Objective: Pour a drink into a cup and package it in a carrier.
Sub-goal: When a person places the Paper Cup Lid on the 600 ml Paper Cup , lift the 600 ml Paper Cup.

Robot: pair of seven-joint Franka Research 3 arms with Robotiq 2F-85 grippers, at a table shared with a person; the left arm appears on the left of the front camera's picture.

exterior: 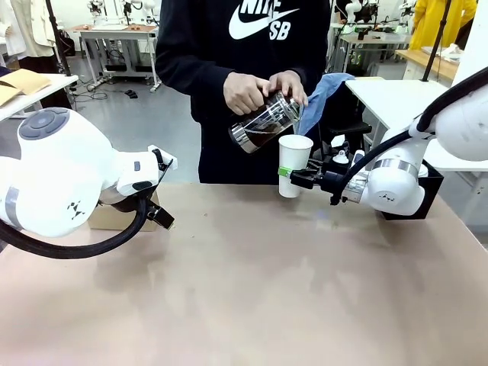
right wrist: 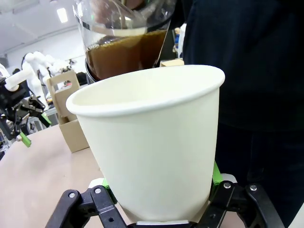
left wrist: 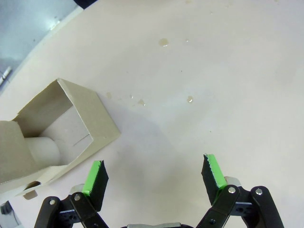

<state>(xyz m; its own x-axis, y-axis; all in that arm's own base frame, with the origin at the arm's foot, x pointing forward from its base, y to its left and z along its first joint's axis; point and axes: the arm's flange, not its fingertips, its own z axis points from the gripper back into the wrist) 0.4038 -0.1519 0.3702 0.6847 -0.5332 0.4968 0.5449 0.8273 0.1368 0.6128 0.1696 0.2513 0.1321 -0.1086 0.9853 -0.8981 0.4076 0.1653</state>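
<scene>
Right claw [exterior: 292, 177]: closed on the white paper cup [exterior: 294, 156], green pads pressing its lower wall; cup upright.
Left claw [left wrist: 154, 173]: jaws wide apart, empty, over bare worktop [left wrist: 213, 85].
Drink [right wrist: 126, 57]: dark liquid in a tilted glass press pot [exterior: 263, 122], held by the person's hands [exterior: 248, 91] just above the right claw.
Carrier [left wrist: 61, 128]: brown cardboard, just beside the left claw.
Handling (judged): cup light, thin-walled, easily crushed; heavier and prone to sloshing once filled. Grip low, gently, and keep it level.
</scene>
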